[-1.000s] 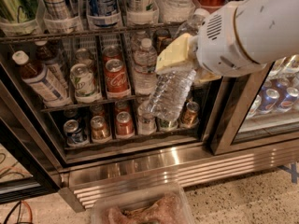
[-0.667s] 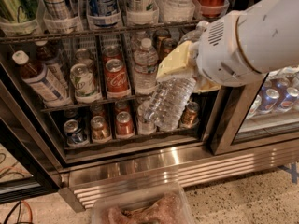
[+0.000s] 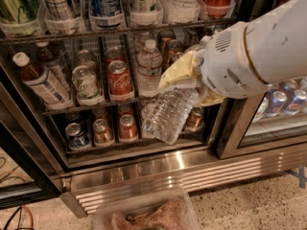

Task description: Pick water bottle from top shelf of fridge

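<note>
My gripper (image 3: 189, 83), with yellowish fingers (image 3: 176, 72), is shut on the water bottle (image 3: 168, 115), a clear ribbed plastic bottle. It holds the bottle by its upper part, tilted, with the base pointing down-left, in front of the fridge's (image 3: 144, 166) lower racks. The white arm comes in from the right. The top shelf (image 3: 120, 31) is a wire rack with clear cup holders, running across the top of the view.
The cup holders hold cans and bottles. The middle rack has a brown tea bottle (image 3: 41, 80), cans (image 3: 119, 80) and another water bottle (image 3: 149, 67). The bottom rack holds several cans. A second cooler with blue cans (image 3: 283, 102) stands at right. A clear bin (image 3: 144, 214) sits on the floor.
The arm and the held water bottle have shifted slightly left and down, out from the fridge; the bottle stays tilted in the grip.
</note>
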Motion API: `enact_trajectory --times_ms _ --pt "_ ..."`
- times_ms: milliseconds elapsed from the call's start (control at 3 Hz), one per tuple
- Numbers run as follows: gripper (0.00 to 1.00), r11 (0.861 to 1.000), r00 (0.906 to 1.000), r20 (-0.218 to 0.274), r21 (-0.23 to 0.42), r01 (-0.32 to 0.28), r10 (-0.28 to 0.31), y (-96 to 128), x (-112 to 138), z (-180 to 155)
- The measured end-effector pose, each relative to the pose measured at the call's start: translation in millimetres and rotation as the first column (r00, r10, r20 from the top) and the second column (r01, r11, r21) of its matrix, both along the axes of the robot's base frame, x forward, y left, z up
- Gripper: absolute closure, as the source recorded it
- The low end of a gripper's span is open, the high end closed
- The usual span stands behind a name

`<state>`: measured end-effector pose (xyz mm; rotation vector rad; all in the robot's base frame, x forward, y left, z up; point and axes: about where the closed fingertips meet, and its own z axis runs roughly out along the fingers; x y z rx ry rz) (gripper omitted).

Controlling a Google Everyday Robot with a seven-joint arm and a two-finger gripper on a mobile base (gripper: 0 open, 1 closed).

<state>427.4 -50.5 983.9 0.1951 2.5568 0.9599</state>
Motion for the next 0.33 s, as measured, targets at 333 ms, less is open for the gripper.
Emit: enact_trajectory --times_ms 333 --pt "1.0 1.0 1.0 -0.002 0.002 0.0 0.0 0.2 -0.2 -0.1"
